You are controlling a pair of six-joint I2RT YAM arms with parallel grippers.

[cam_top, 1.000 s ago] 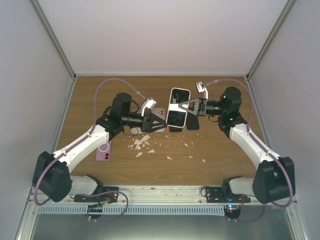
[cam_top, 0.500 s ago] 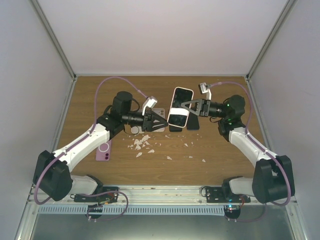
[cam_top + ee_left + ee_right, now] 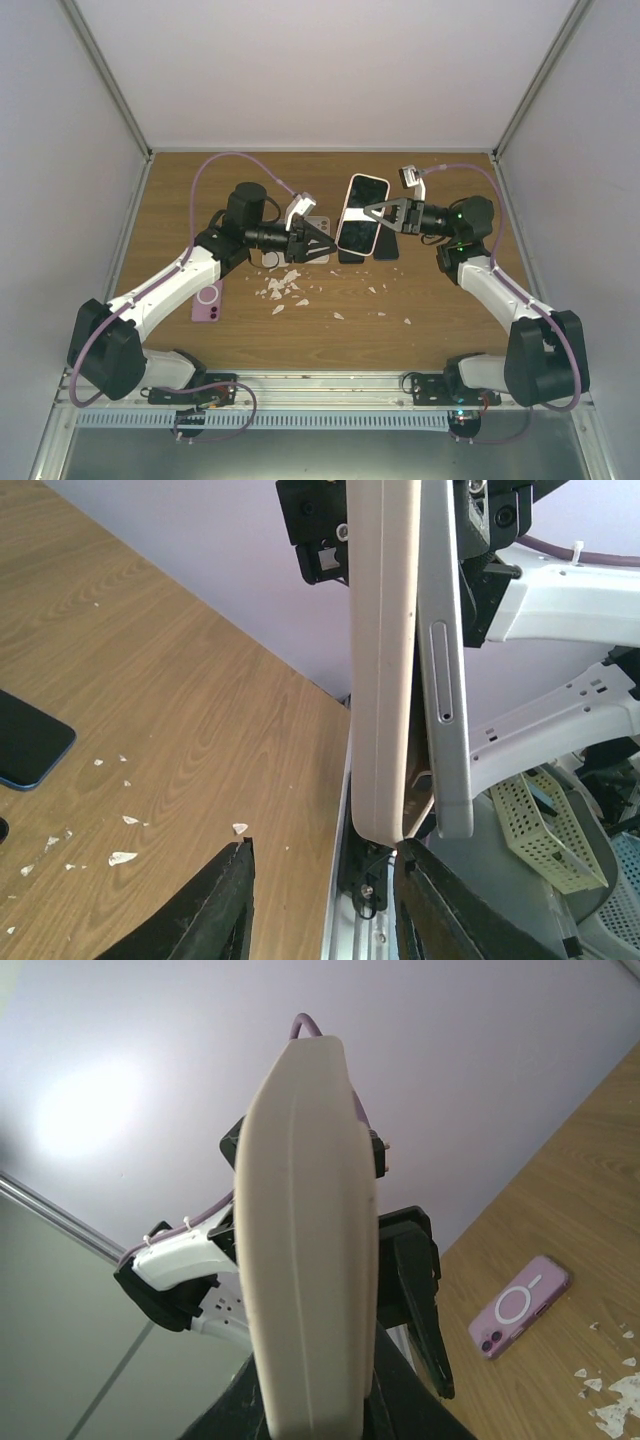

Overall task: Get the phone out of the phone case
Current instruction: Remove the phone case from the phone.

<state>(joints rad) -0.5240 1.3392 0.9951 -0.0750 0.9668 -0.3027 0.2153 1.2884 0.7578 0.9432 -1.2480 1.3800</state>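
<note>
My right gripper (image 3: pixel 370 212) is shut on one long side of the cream phone case (image 3: pixel 366 183) and holds it in the air over the middle of the table, the phone (image 3: pixel 358 228) still in it. In the left wrist view the case (image 3: pixel 385 660) and the silver edge of the phone (image 3: pixel 446 680) stand side by side, parted at their lower end. My left gripper (image 3: pixel 325 847) is open just below them, and its right fingertip (image 3: pixel 415 865) meets the case's lower corner. The right wrist view is mostly filled by the case's edge (image 3: pixel 305 1240).
A pink phone (image 3: pixel 208 300) lies on the table at the left. Dark phones (image 3: pixel 388 246) lie under the raised case, one of them (image 3: pixel 30 742) visible in the left wrist view. White scraps (image 3: pixel 285 288) are scattered over the wood. Grey walls close in three sides.
The right arm has barely moved and still holds the cased phone. The left gripper has stayed beside it and narrowed slightly.
</note>
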